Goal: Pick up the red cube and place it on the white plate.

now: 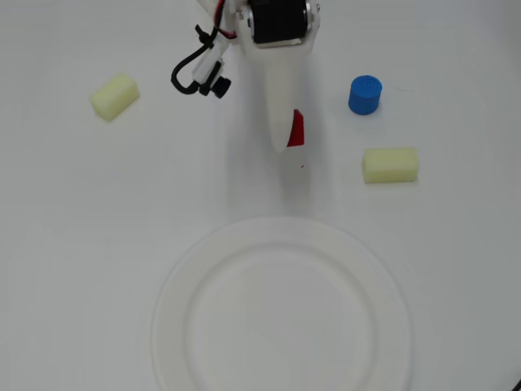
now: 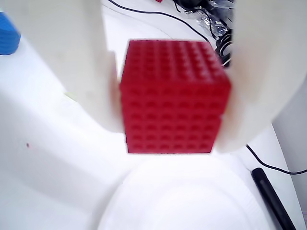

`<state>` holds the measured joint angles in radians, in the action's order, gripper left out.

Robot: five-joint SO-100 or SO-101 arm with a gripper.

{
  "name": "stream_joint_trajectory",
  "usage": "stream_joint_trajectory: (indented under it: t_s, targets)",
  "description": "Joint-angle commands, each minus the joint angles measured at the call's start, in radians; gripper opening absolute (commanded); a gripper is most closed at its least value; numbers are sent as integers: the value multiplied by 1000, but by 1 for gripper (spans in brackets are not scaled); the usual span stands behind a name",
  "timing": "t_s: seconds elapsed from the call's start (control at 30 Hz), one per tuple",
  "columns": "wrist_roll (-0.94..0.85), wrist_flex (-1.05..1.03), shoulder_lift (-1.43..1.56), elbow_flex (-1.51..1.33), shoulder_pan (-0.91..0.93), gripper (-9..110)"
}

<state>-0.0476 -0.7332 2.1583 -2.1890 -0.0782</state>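
Pincer (image 2: pixel 170 139) is gripping the red cube (image 2: pixel 172 98) squarely between both fingers, closed snug on its side faces and holding it clear of the worktop (image 1: pixel 73 244), so it is travelling free toward the white plate (image 1: pixel 187 277) lying just ahead, not yet over it.

Setting is looking like a lab or hobby robotics bench: plain white table (image 1: pixel 65 244), black cables (image 2: pixel 158 14) and dark gear lying tangled just beyond the table's far edge.
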Motion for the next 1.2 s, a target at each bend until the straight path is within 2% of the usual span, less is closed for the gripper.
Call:
stream_joint_trajectory:
  t_s: [0.0,0.27,0.7,0.9,1.17]
  targets:
    - [-3,34,-100,156,15,0]
    - [34,31,-394,410,15,0]
    - [86,28,-592,500,41,1]
    - [178,-58,-591,561,44,22]
    - [245,-261,-546,627,48,37]
